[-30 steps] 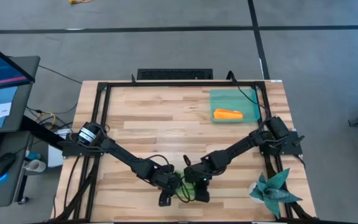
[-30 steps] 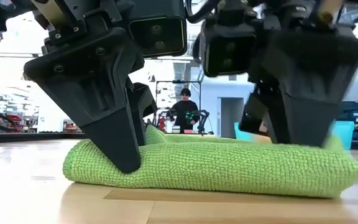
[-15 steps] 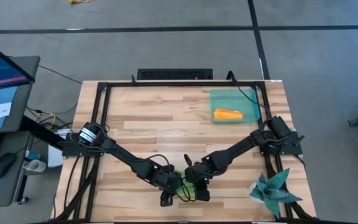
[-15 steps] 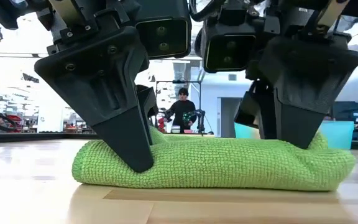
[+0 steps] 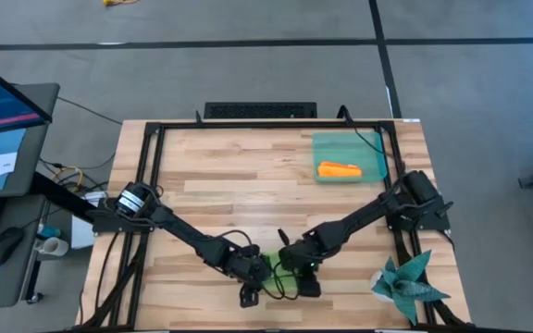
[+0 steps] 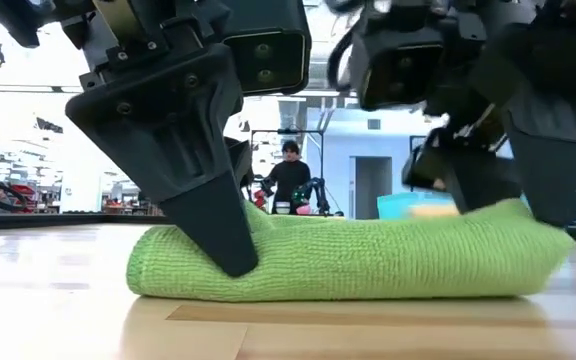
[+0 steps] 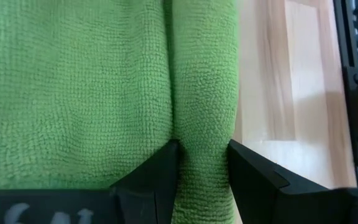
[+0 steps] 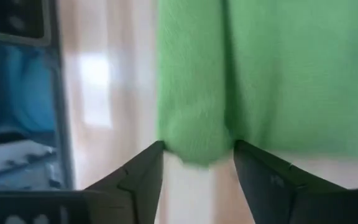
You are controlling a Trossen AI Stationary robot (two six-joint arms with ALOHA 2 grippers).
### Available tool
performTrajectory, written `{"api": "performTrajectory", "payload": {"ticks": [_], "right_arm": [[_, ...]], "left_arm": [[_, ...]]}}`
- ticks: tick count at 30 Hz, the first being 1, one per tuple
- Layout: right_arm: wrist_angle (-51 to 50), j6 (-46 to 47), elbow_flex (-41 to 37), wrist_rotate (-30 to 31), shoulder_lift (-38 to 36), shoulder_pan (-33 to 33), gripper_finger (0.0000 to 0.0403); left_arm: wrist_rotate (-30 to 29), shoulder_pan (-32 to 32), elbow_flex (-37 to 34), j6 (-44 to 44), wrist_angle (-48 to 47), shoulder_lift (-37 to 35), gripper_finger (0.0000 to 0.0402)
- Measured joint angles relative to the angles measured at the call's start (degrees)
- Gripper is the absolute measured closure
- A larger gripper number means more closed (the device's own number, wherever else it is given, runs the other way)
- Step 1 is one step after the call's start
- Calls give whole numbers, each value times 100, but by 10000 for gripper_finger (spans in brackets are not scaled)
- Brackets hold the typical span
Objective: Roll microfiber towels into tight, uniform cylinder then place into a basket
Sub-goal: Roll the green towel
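Observation:
The lime green towel [image 6: 358,262] lies as a thick flattened roll on the wood near the table's front edge, and also shows in the high view [image 5: 276,268]. My left gripper [image 5: 248,289] is shut on its left end. My right gripper [image 5: 307,283] is part open around its right end. The orange towel [image 5: 339,170] lies rolled inside the teal-green basket [image 5: 350,145] at the back right. My left gripper pinches a rolled fold of the towel [image 7: 204,140] between its two fingers [image 7: 157,180], near the towel's left end [image 6: 153,275]. The fingers point down, slanting. The towel rests on the table. My right gripper has the rolled fold at the towel's right end [image 8: 194,140] between its two fingers [image 8: 263,177], coming from above. That end [image 6: 528,225] bulges up at the finger; the towel's underside stays on the table.
A dark teal spiky star-shaped plant [image 5: 405,283] lies at the front right corner. A black frame [image 5: 155,139] runs around the table. A person [image 6: 289,180] stands far off in the room behind. Bare wood [image 5: 239,185] lies between towel and basket.
My right gripper has slid toward the table's right edge, along the towel to its right end. My left gripper has gone a little to the right too, and the towel's left end has come with it, so the roll is shorter and thicker.

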Motion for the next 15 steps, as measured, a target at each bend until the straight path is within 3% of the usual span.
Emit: {"api": "performTrajectory", "payload": {"ticks": [3, 8, 12, 15], "right_arm": [[-563, -379, 0, 459, -294, 4, 181], [-880, -574, 0, 2036, -932, 255, 183], [-718, -654, -91, 3156, -1218, 751, 183], [-40, -657, -343, 3835, -1214, 1178, 184]], "left_arm": [[-191, -4, -2, -16, 64, 6, 275], [-231, 28, -2, -51, 157, 8, 275], [-279, 89, -2, -92, 169, 8, 275], [-290, 119, -2, -92, 171, 8, 275]]}}
